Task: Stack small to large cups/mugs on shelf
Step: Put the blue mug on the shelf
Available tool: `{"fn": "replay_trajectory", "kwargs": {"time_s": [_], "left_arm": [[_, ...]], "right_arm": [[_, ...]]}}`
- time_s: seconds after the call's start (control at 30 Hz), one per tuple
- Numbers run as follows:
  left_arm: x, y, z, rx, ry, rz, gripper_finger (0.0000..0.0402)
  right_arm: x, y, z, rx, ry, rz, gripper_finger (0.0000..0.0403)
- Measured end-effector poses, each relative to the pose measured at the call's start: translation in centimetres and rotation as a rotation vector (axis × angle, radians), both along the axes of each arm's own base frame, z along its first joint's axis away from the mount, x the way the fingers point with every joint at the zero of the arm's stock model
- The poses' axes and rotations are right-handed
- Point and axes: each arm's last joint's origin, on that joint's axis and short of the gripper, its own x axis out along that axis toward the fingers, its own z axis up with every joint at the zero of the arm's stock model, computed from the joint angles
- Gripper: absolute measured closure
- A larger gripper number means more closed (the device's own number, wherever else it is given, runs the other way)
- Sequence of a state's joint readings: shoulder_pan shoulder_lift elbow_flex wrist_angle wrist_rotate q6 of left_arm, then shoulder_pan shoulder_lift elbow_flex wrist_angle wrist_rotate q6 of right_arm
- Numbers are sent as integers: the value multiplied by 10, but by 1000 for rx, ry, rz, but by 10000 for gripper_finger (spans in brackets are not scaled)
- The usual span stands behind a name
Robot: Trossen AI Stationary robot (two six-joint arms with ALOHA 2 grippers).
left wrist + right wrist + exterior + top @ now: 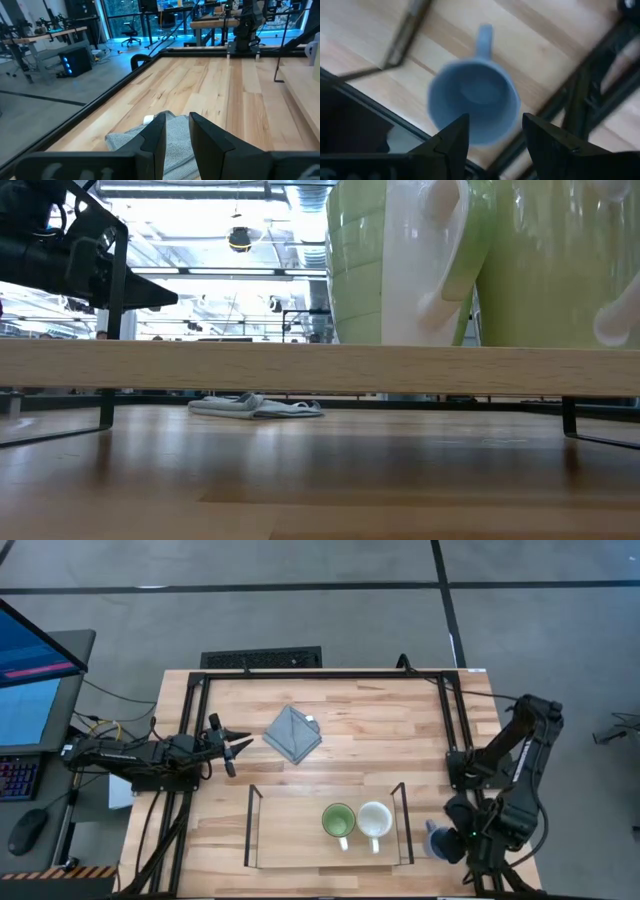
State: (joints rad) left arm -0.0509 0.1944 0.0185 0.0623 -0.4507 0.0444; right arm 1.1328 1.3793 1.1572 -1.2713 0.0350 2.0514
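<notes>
Under the right gripper point(492, 132), blurred blue-grey mug point(472, 100).

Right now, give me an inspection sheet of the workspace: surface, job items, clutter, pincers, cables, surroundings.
Surface: light-wood tabletop in a black frame, no spills seen.
Job's things: green mug and white mug stand side by side on the shelf, toward its right end; blue mug sits off the shelf, past that end.
Clutter: grey folded cloth on the table behind the shelf.
Pincers: left pincer nearly closed, holding nothing, beside the cloth; right pincer open above the blue mug, not gripping it.
Cables: loose wires off the table's left edge.
Surroundings: monitor, keyboard and mouse at left; grey floor.
</notes>
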Motion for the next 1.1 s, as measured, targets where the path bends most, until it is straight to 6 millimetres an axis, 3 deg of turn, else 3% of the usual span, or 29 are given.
{"fn": "replay_trajectory", "kwargs": {"time_s": [0.17,0.33,1.1], "left_arm": [[0,0,0,-3,0,0,326],[0,0,0,-5,0,1,326],[0,0,0,-36,-13,4,326]], "right_arm": [[1,3,-4,-9,17,-47,198],[2,6,-3,36,16,-199,198],[13,22,-22,3,-6,-131,198]]}}
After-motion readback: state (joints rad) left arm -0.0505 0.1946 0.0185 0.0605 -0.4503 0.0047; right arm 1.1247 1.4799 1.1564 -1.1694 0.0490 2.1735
